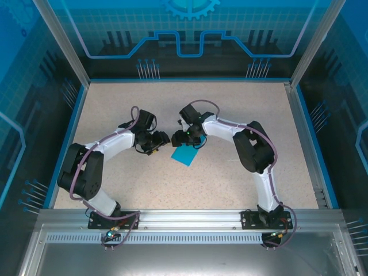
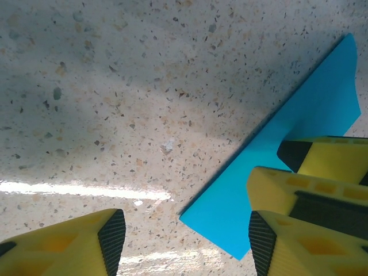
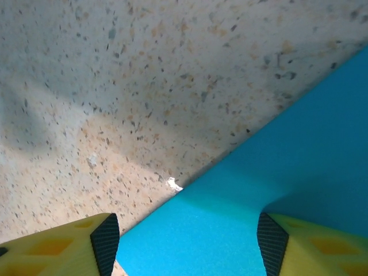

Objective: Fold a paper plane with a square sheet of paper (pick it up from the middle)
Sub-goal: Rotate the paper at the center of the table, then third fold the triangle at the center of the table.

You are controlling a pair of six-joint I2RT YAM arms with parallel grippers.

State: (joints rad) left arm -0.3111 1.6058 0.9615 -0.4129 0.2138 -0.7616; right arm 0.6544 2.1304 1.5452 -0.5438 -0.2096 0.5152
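The turquoise sheet of paper lies on the speckled table, just right of centre. In the left wrist view the paper runs as a slanted band with its far corner curled up. My left gripper hovers open at the paper's left edge. Its fingers straddle bare table and the paper's near corner. My right gripper stands open over the paper's upper edge. Its yellow fingers hover over the paper in the left wrist view. In the right wrist view the paper spreads under the open right gripper.
The speckled tabletop is ringed by blue enclosure walls. A metal rail with both arm bases runs along the near edge. The two arms curve inward and their wrists nearly meet above the paper.
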